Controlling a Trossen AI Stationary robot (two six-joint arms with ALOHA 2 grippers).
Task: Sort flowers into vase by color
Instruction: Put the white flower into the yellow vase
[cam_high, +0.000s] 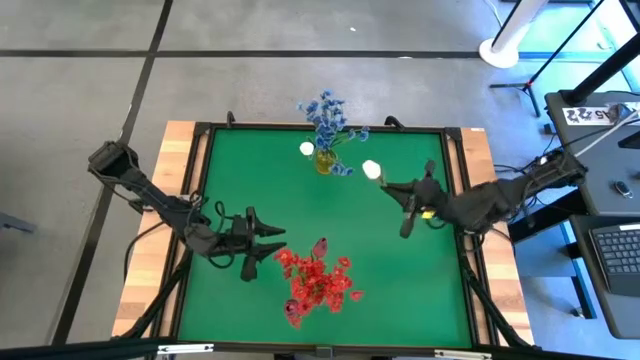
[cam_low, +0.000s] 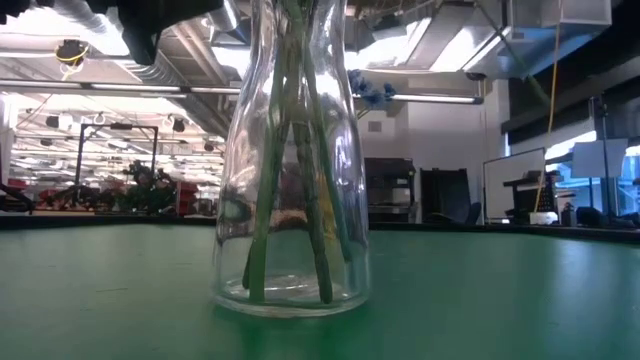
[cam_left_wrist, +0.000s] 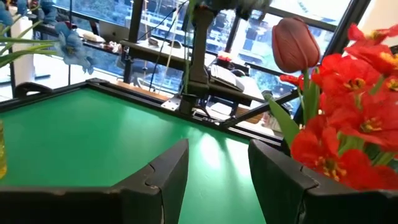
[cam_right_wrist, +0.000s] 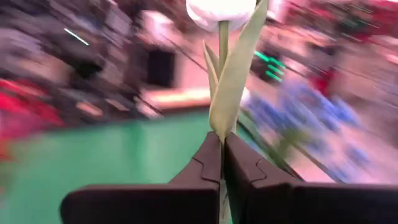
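Green felt covers the table (cam_high: 250, 170), where the right gripper (cam_right_wrist: 222, 163) has its jaws clamped on a white tulip (cam_right_wrist: 221, 12) stem near the blue-flower vase (cam_high: 325, 160). Left gripper (cam_left_wrist: 214, 168) waits, jaws apart, beside the red flowers (cam_high: 318, 285). Keep the stem upright and lower it slowly into the neck

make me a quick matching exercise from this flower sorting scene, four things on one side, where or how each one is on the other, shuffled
Things:
1. white tulip
2. blue flowers
3. red flowers
4. left gripper

Places or states:
A. standing in the yellowish vase at the far edge of the green table
B. open, holding nothing, close beside the red bunch
C. stem pinched in the shut right gripper
D. bunched at the near middle of the table, with a dark red tulip bud among them

Pairs: 1-C, 2-A, 3-D, 4-B
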